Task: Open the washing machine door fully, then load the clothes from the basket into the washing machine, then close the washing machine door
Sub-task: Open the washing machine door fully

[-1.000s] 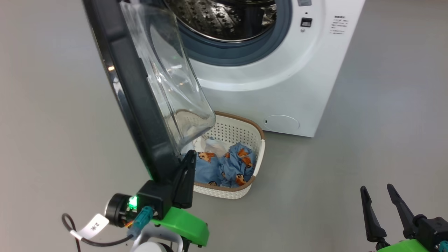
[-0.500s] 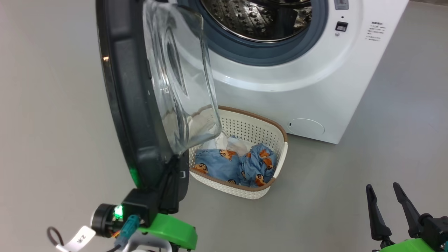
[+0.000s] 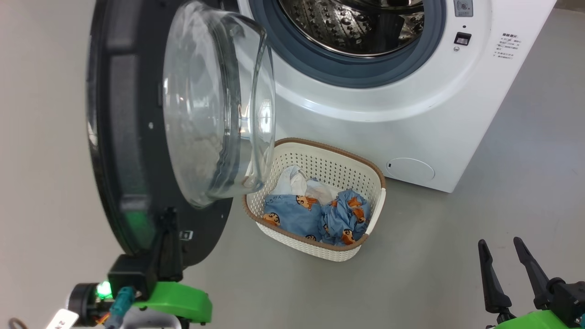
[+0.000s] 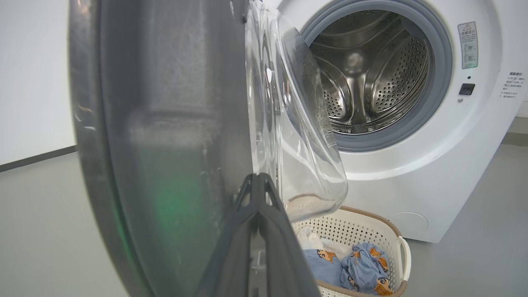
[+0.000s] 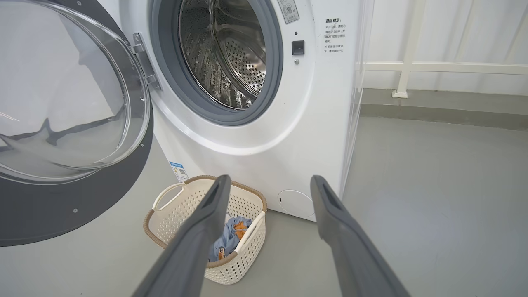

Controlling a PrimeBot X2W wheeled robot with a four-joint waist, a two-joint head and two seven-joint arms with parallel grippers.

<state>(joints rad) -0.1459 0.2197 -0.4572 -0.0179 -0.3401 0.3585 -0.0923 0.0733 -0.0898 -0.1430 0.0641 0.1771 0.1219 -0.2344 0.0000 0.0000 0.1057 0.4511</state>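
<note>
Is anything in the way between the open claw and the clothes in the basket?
Nothing visible is. The right gripper is open above bare floor, and the clothes lie in the basket, which is open on top. The door hangs off to the basket's left, away from that path.

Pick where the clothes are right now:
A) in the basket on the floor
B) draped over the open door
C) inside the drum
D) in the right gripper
A: the blue printed clothes lie in the basket on the floor in front of the washing machine; the right gripper stands open, holding nothing.
</note>
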